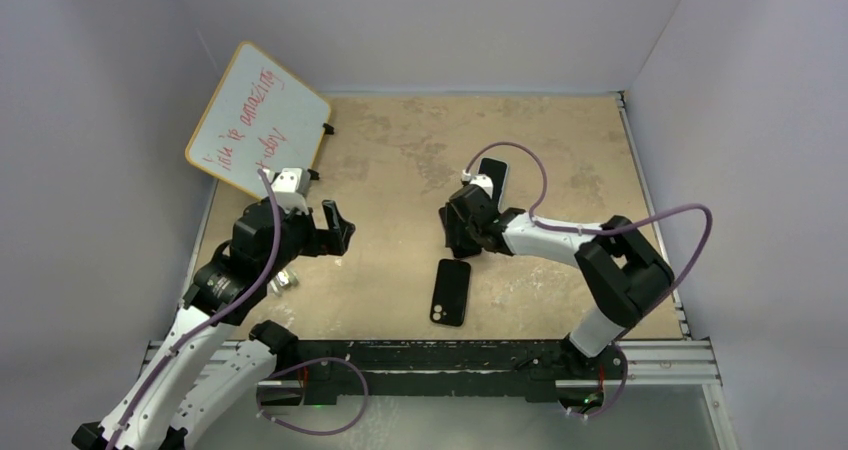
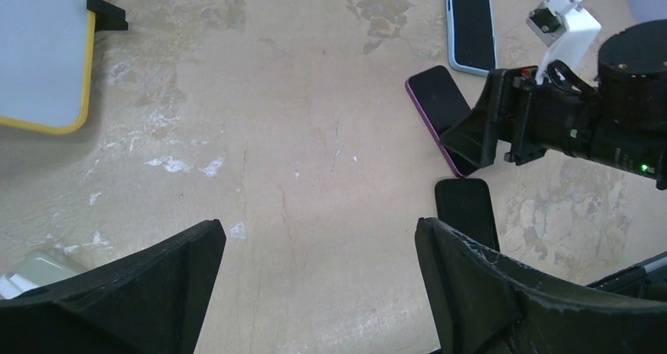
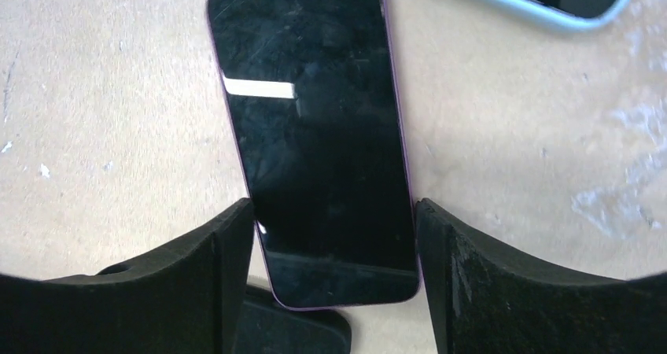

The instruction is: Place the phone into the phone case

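Note:
A purple-edged phone [image 3: 315,141] lies screen up on the tan table [image 1: 400,150]; it also shows in the left wrist view [image 2: 437,102]. My right gripper [image 3: 334,236] straddles its near end, one finger against each long side. This gripper sits at the table's middle [image 1: 464,232]. The black phone case [image 1: 451,291] lies flat just in front of the phone, its top corner under the phone's end [image 3: 291,330]. My left gripper [image 1: 335,228] is open and empty above bare table at the left, well apart from both [image 2: 318,244].
A second phone with a light blue rim [image 1: 493,178] lies behind the right gripper. A whiteboard with red writing [image 1: 258,120] leans at the back left. A small pale object [image 2: 23,271] sits by the left arm. Walls close in on three sides.

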`<move>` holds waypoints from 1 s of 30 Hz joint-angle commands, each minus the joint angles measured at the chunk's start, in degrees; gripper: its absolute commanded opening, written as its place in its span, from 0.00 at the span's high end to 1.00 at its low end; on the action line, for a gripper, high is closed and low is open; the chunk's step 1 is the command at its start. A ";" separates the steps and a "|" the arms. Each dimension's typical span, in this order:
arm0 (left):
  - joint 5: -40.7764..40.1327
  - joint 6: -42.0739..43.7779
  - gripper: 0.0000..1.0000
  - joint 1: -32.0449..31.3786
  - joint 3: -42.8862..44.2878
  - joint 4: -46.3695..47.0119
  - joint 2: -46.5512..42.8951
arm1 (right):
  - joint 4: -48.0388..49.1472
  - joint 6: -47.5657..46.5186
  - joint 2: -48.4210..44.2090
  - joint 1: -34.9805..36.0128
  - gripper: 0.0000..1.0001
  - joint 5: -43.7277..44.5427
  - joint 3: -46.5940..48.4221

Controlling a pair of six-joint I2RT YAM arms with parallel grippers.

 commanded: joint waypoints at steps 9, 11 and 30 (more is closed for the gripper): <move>0.28 -1.18 0.04 0.02 0.55 1.80 1.69 | -0.29 -4.39 -5.15 -0.32 0.19 -1.81 -5.06; 2.88 -1.39 0.05 0.11 0.87 2.15 3.39 | -0.05 -5.28 -4.54 -0.43 0.17 -2.01 -4.33; 25.58 -7.39 0.15 -0.07 -7.03 12.31 17.29 | -2.34 -9.80 7.37 -0.57 0.25 0.06 4.49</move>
